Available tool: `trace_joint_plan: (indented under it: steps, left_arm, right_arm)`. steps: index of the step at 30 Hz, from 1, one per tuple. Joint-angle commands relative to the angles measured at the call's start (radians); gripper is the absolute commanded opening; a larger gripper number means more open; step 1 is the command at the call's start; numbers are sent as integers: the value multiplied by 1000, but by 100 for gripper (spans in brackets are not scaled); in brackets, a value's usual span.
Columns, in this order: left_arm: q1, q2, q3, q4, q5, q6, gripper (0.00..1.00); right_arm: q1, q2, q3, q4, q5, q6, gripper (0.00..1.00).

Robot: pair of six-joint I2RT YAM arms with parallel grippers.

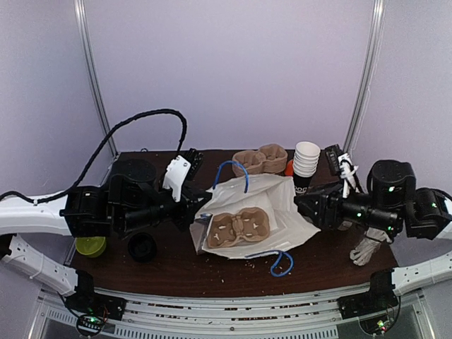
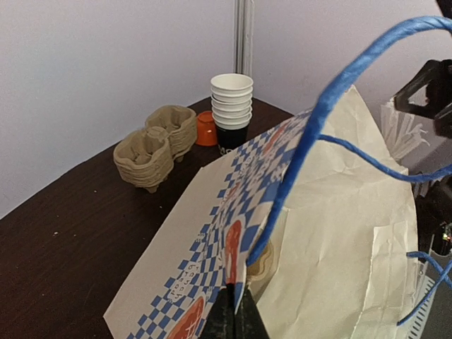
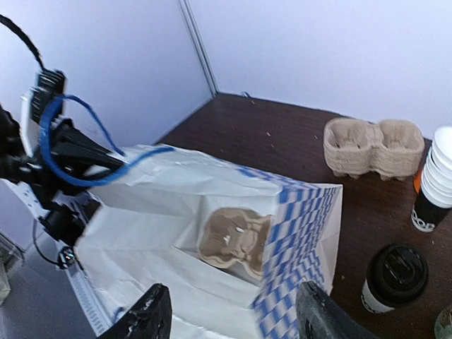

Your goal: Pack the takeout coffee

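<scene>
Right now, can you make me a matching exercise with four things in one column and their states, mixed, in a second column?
1 coffee
2 left hand
3 right hand
4 cup stack

a open, by the bag
b lidless, at the back of the table
c shut on the bag's edge
d lidded, standing outside the bag

Pairs: 1-d, 2-c, 3-a, 4-b

Left fingers pinched, right fingers apart
</scene>
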Motion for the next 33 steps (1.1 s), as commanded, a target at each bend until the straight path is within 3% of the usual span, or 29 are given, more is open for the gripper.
trace_joint_plan:
  steps: [1,7,17,22,33]
  left_arm:
    - [-2,11,110,-31,-189,44,0]
    - [-2,10,150,8,-205,130,0]
    - [-9,59,13,67,-141,33,0]
    - [-12,65,10,71,-131,41,0]
    - [-71,72,118,33,-244,145,0]
  right_arm:
    - [3,-5,145,8,-132,-80,60]
    - [4,63,217,64,-259,-124,59]
    - [4,105,-95,286,-214,-10,47]
    - [3,182,-138,335,-176,21,43]
    - [3,244,-172,618,-115,-8,51]
